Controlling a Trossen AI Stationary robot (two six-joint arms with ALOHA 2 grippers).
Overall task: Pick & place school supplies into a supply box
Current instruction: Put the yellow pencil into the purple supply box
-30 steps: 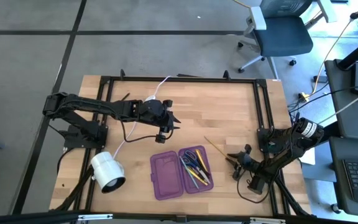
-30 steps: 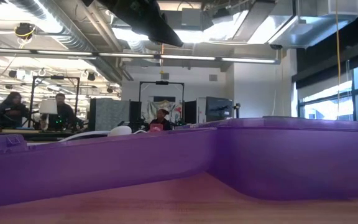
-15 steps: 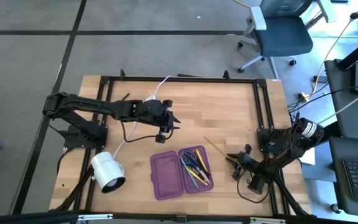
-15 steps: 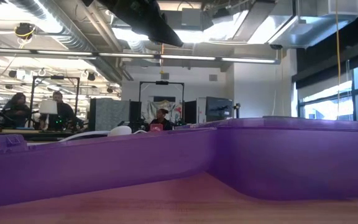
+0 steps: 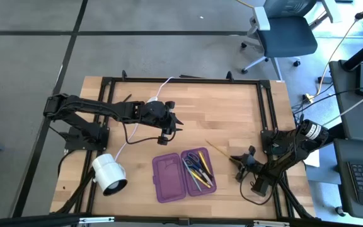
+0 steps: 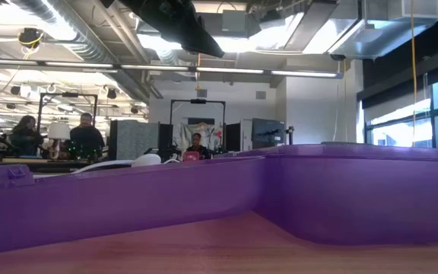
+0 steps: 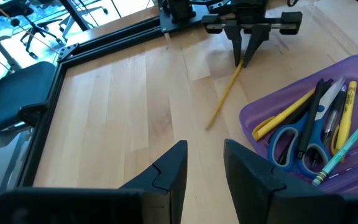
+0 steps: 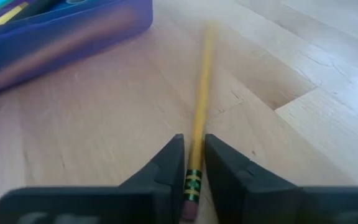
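The pencil case [image 5: 183, 174] lies open on the wooden table [image 5: 232, 113], near its front edge, and serves as the reference point here. Its two purple halves sit side by side. The half nearer the white lamp [image 5: 109, 174] is bare. The other half holds the blue-handled scissors [image 7: 298, 142], a yellow pen [image 7: 283, 114], a dark pen [image 7: 316, 102] and further pens and pencils.

One yellow pencil [image 5: 219, 149] lies on the table outside the case, just beside the filled half, on the side away from the lamp. It points diagonally away from the case.

The right gripper [image 5: 240, 162] is low at the table on that same side of the case. Its two fingers [image 8: 164, 169] are closing on the eraser end of the yellow pencil [image 8: 199, 134], which runs forward between them across the wood.

The left gripper [image 5: 174, 123] hovers over the table behind the case, toward the far edge. Its fingers [image 7: 169, 168] stand slightly apart with nothing between them.

A white cable [image 5: 159, 88] runs from the far edge of the table toward the lamp.
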